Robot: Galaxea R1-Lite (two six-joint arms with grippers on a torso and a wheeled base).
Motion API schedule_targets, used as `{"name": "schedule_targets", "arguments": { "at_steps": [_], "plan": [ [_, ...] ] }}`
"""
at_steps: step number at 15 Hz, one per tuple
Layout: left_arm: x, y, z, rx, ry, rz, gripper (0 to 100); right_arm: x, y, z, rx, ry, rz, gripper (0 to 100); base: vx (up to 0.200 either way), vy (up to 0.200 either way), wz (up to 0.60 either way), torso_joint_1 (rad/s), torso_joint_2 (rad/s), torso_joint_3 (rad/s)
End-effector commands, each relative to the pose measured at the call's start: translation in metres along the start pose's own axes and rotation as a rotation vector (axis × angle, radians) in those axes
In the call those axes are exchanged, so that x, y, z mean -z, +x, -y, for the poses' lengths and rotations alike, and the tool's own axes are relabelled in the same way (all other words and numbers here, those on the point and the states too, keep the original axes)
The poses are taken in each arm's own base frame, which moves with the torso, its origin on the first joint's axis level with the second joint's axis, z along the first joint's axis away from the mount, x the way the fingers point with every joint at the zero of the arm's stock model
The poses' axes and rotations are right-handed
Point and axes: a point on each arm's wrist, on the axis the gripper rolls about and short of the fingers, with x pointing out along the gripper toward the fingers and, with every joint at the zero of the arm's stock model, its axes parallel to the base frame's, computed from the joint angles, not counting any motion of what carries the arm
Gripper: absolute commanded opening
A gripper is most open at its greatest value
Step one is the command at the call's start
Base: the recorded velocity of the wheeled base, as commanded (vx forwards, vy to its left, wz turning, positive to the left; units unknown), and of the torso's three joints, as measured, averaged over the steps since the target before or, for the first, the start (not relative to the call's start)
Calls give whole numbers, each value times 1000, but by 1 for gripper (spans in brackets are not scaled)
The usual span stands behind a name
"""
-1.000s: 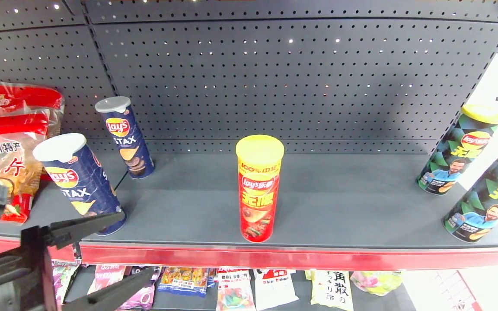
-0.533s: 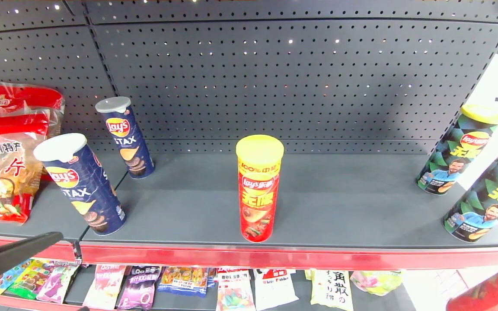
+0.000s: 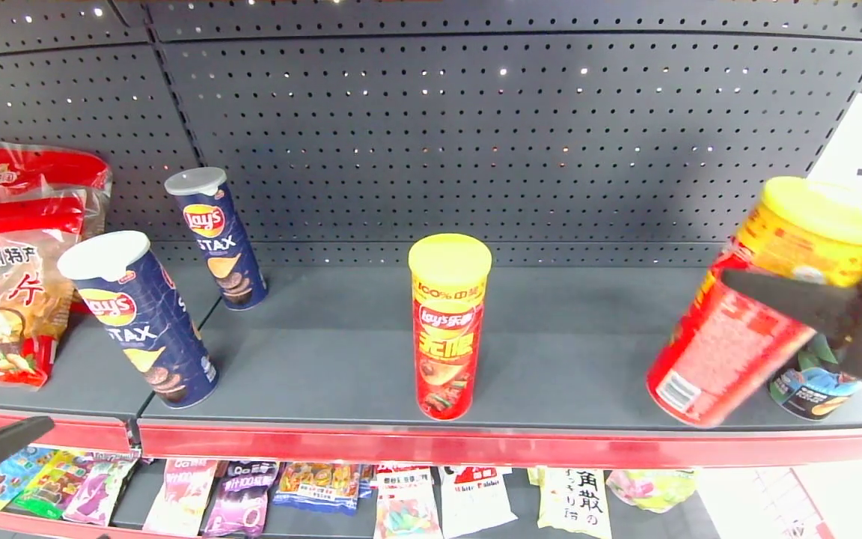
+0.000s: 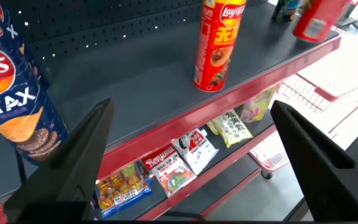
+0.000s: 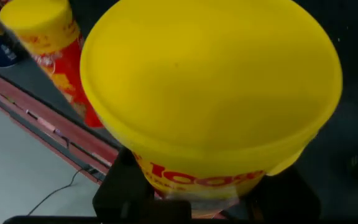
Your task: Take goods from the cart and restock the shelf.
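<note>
Red body and yellow lid on the held can (image 3: 730, 352), with a white label patch low on its side. The standing can (image 3: 446, 329) matches it: yellow lid, yellow band, red below. Over on the left there are two navy cans (image 3: 139, 322) with pale grey-white lids and red-and-yellow logos. The covered can (image 3: 812, 385) shows blue, teal and black at its base, possibly a diamond pattern, though too little of it is showing to be sure. The shelf (image 3: 573, 352) is dark grey with a glossy red front strip (image 3: 476, 445). The pegboard (image 3: 476, 150) is charcoal, dotted with even rows of holes. The snack bags (image 3: 12, 262) are red and tan. Black fingers on the left gripper (image 4: 191, 104).
</note>
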Motion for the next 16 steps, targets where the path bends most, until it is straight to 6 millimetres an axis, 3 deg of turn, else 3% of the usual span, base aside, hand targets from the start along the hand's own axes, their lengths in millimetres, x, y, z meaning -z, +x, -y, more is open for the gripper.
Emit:
{"name": "schedule_targets", "arguments": {
  "at_steps": [1, 3, 7, 11, 16],
  "plan": [
    [-1, -5, 1, -3, 3, 16, 100, -21, 87, 1, -48, -32, -39, 0, 0, 0, 0, 0, 0, 0],
    [-3, -6, 1, -12, 2, 10, 100, -28, 123, 0, -65, -37, -41, 0, 0, 0, 0, 0, 0, 0],
    [-2, -6, 1, -14, 0, 3, 100, -30, 172, -21, -133, -50, -44, 0, 0, 0, 0, 0, 0, 0],
    [-2, -5, 0, -26, -1, -2, 100, -24, 206, -34, -167, -56, -56, 0, 0, 0, 0, 0, 0, 0],
    [-5, -6, 0, -37, 1, 9, 100, -24, 229, -45, -195, -60, -46, 0, 0, 0, 0, 0, 0, 0]
  ]
}}
